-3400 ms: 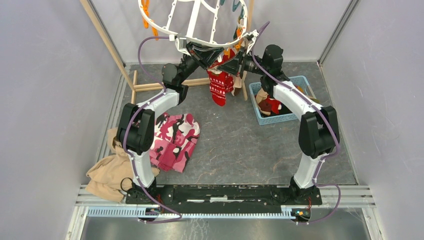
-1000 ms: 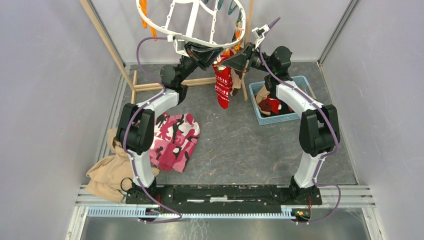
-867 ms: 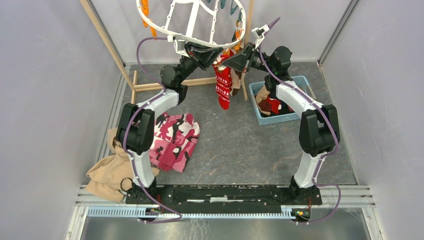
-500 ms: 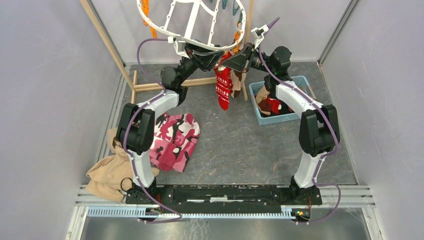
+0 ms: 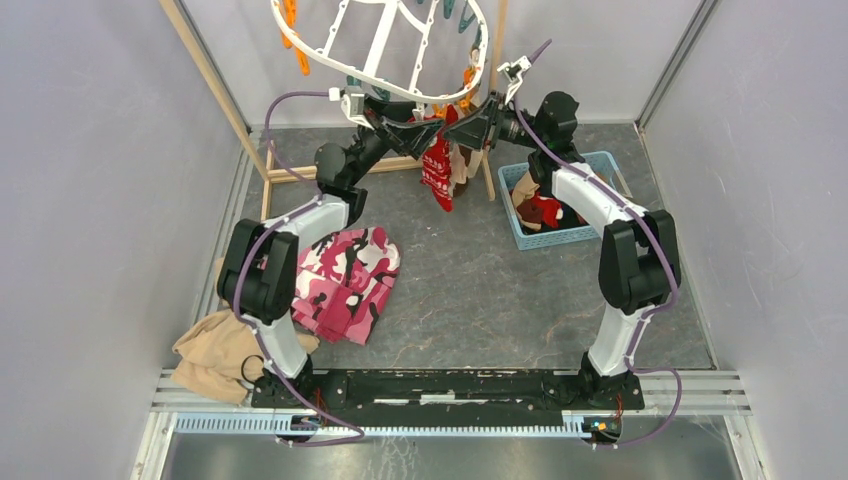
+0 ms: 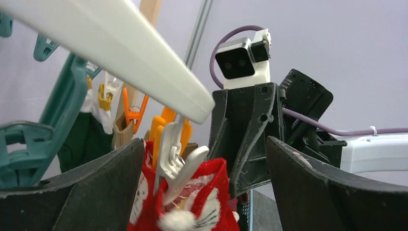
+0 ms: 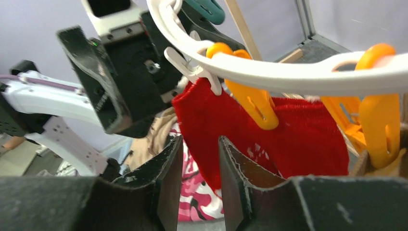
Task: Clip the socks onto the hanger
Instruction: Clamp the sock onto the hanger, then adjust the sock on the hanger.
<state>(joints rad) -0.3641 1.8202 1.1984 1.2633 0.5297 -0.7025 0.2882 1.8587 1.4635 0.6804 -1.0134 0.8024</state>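
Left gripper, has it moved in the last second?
Yes. The left gripper has drawn back, down the top view, closer to the wooden crossbar.

Soft even light, faint shadows, wrist views blurred up close

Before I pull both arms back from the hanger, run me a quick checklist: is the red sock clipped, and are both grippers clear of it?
1. Red sock bitten by white clip under the hanger rim: ok.
2. Left gripper open, jaws wide on either side of the cuff: ok.
3. Right gripper open, nothing seen between its fingers: ok.
4. Left arm's way out: clip and cuff sit between the jaws, rim close above. Not ok for a sideways pull; probably back straight out.
5. More socks waiting in the blue basket: ok.
6. Free clip for the next sock: cannot tell.
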